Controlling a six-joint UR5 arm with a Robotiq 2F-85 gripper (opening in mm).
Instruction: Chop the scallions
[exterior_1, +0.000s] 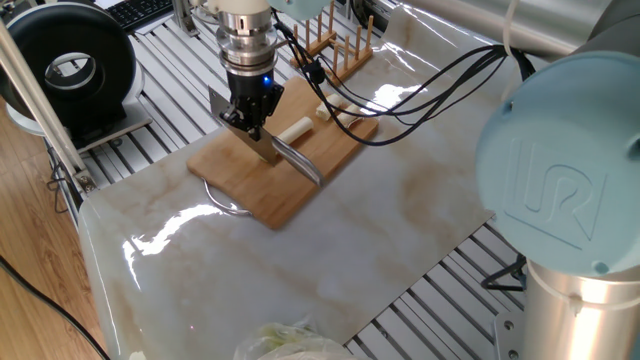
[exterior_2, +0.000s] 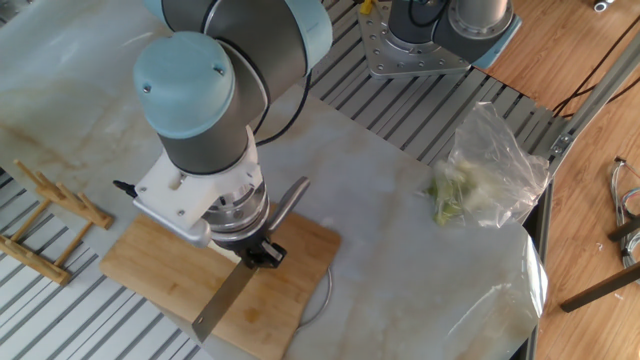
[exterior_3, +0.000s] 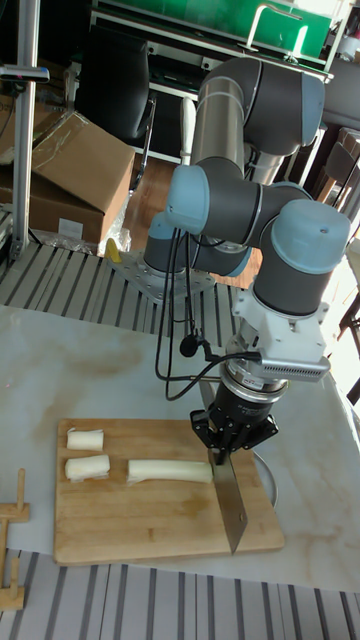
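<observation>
Tall fixed view gives you the clearest look: your tool (exterior_3: 233, 430) is clenched on the blade of a knife (exterior_3: 229, 492) near its handle, blade pointing down toward the wooden cutting board (exterior_3: 160, 515) on the marble counter (exterior_1: 330, 230). The scallions (exterior_3: 170, 471) lie on that board, one long stalk just beside the blade and two short chunks (exterior_3: 86, 454) near the board's left edge.

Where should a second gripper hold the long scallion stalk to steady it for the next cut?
Probably mid-length on the stalk, coming straight down from above with fingers across its width. It lies flat on the board, a round even cylinder, so a side pinch fits. The knife held by the gripper sits at its right end, so stay left of that.
</observation>
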